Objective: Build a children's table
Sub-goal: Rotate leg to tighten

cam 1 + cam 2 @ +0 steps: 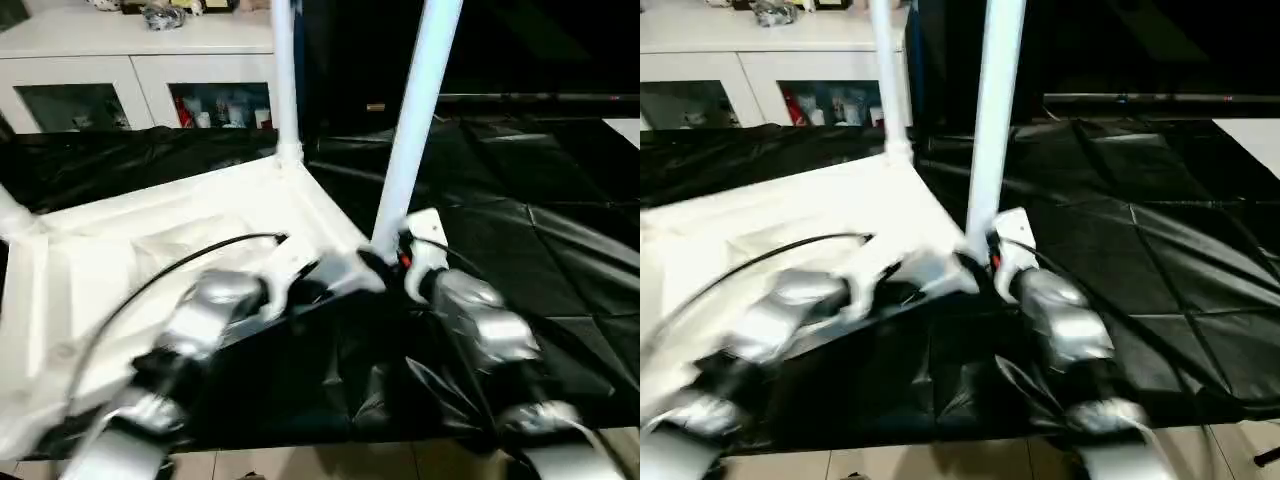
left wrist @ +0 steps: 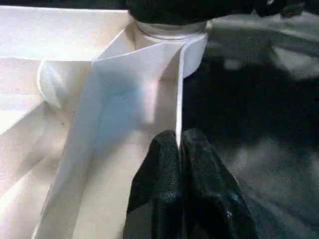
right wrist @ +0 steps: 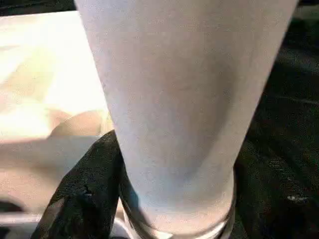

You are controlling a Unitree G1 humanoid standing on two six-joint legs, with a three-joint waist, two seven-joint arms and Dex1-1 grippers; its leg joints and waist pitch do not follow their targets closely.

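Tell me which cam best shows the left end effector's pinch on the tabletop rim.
The left wrist view: the left end effector is shut on the thin rim of the tabletop, with the edge between its black fingers. Both head views show that arm blurred at the rim. In the right wrist view, a leg fills the foreground.

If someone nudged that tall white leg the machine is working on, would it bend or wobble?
The leg looks like a rigid plastic tube, so it would probably not bend. It stands in a corner socket of the upside-down table, so it might wobble if not fully seated. Its smooth surface probably slips easily.
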